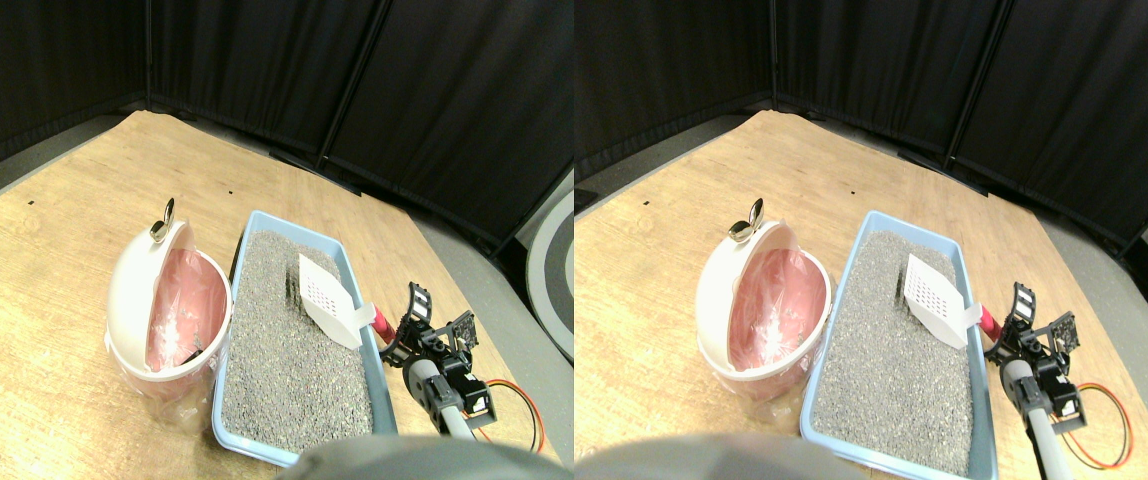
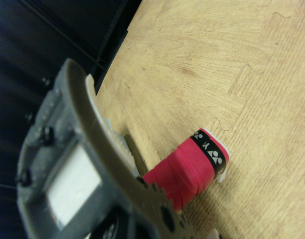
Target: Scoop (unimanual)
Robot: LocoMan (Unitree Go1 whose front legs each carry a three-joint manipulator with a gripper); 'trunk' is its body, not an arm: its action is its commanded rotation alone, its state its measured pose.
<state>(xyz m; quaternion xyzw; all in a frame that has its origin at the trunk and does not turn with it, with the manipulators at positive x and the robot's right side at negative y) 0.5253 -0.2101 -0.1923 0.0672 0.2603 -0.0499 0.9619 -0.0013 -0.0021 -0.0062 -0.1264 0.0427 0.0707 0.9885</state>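
In the stereo pair view, a white slotted scoop (image 1: 326, 298) is seen lying with its blade on the grey litter (image 1: 294, 340) inside the blue tray (image 1: 234, 425), while its red wrapped handle (image 1: 384, 323) sticks out over the tray's right rim. The right gripper (image 1: 416, 318) is placed just beside this handle, at its end. Whether the handle is really clamped cannot be told here, because the jaws are too small and partly covered. A white bin (image 1: 139, 300) with a pink bag (image 1: 189, 300) stands touching the tray's left side, its lid swung open. In the wrist view, the red handle (image 2: 190, 172) is shown close to the dark toothed jaw, above the wooden floor mat (image 2: 217, 64), but the gap is hidden, so the grip cannot be judged. If the hold is loose, the scoop could turn or slip when it is pushed through the litter. If it is lifted too steeply, litter could be spilled over the rim on the way to the bin.
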